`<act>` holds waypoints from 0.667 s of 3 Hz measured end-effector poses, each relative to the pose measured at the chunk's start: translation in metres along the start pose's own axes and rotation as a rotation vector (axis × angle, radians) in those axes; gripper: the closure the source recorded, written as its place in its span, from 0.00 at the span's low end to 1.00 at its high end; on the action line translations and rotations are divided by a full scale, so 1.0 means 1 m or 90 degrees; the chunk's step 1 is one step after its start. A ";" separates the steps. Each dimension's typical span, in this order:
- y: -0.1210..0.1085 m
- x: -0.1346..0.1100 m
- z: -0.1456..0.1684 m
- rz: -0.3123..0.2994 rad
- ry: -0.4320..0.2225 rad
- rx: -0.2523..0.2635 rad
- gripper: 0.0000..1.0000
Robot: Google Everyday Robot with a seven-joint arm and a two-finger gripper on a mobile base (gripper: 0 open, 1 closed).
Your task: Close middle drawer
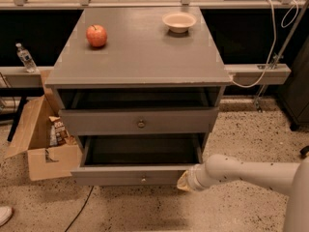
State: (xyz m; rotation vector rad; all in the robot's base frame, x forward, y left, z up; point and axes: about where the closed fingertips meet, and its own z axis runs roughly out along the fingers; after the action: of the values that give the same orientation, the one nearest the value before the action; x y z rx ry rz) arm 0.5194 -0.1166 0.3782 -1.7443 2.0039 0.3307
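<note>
The middle drawer [130,174] is the lower of the two grey drawers that show in the cabinet. It has a flat front with a tiny pale knob [143,179] at centre and stands pulled out, its dark inside [141,151] showing. My gripper [186,181], on the end of a white arm coming in from the right, is against the right end of that drawer's front. The drawer above it [140,122] has a taller front and a darker knob, and stands slightly out.
A red apple [96,35] and a pale bowl [179,21] sit on the cabinet top [140,57]. An open cardboard box [41,139] stands on the floor at the left, a water bottle [25,57] behind it. A white cable [270,37] hangs at the right.
</note>
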 end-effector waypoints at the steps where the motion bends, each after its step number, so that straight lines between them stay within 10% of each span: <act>1: -0.023 -0.006 0.007 -0.014 -0.010 0.032 1.00; 2: -0.044 -0.009 0.011 -0.011 -0.024 0.071 1.00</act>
State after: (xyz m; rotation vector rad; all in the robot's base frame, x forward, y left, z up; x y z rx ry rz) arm 0.5652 -0.1106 0.3782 -1.6734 1.9421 0.2394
